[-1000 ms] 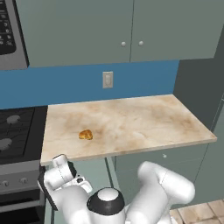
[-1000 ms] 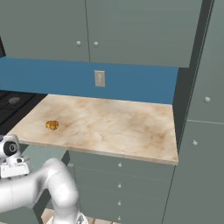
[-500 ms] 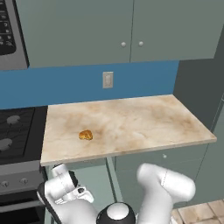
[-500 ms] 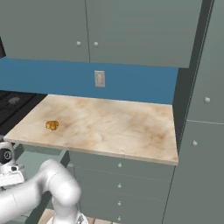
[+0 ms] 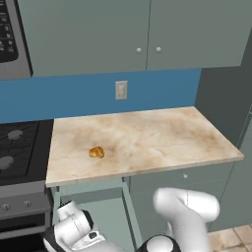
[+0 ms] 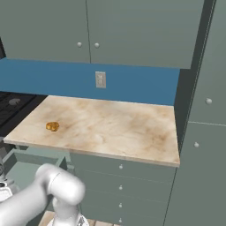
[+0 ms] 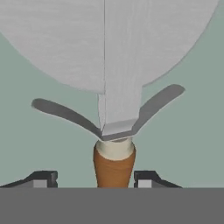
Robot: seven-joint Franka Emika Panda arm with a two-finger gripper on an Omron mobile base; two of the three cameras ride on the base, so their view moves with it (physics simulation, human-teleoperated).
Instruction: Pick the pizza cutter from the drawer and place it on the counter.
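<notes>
Dropping lower than a second ago, the arm is reaching into the drawer [image 5: 106,194], where the pizza cutter [image 7: 114,131] is lying. Tool [image 7: 95,178] tips are straddling its handle, grasp uncertain. Next comes clenching, then lifting toward the bench [image 5: 147,140].

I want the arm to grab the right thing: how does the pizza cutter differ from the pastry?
The pizza cutter lies on the pale green drawer floor, between the gripper fingertips; the pastry sits on the counter. The cutter is a slim tool with an orange-brown handle and a grey round blade; the pastry is a lumpy golden-brown blob. Both are small with warm brown tones.
</notes>
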